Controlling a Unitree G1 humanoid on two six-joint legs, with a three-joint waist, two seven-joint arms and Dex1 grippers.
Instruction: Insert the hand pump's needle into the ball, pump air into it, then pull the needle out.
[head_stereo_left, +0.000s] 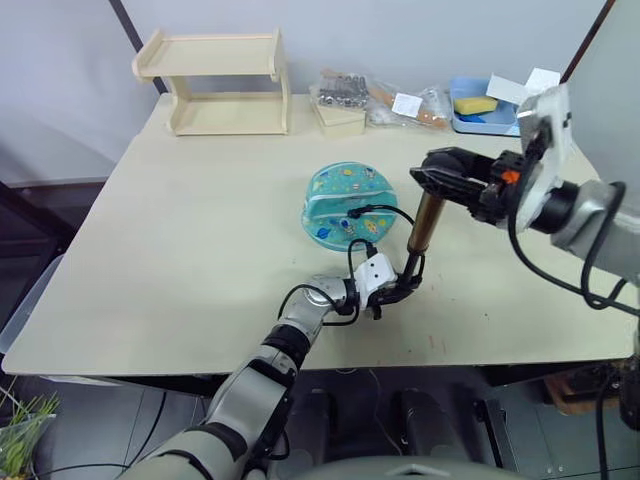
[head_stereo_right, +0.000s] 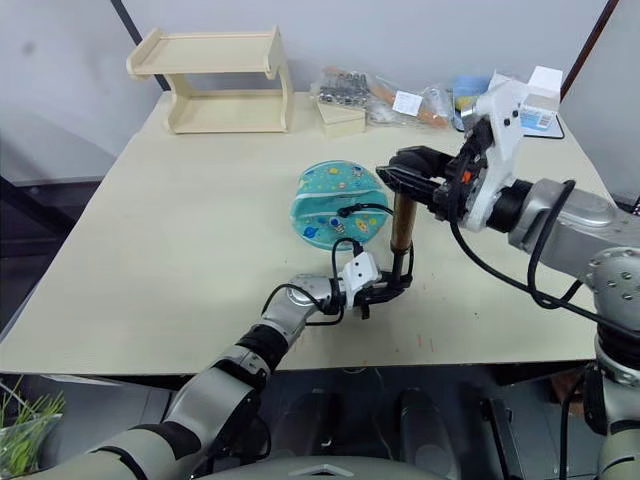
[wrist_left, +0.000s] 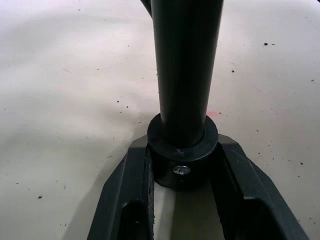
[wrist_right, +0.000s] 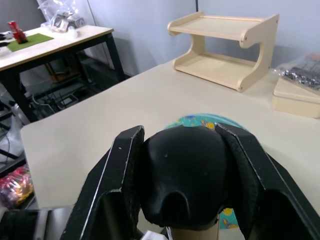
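Left eye view: centre frame, the hand pump stands upright beside the flattened ball, hose looping to it. Left wrist view: left gripper clamps the pump's base. Right wrist view: right gripper clamps the handle. Pumping seems in hand; next, stroke the handle.

Teal rubber ball with small multicoloured cartoon prints and pale bands. Gold-metallic pump cylinder, black end caps, black thin hose. Beige tabletop. Pale wooden shelf.
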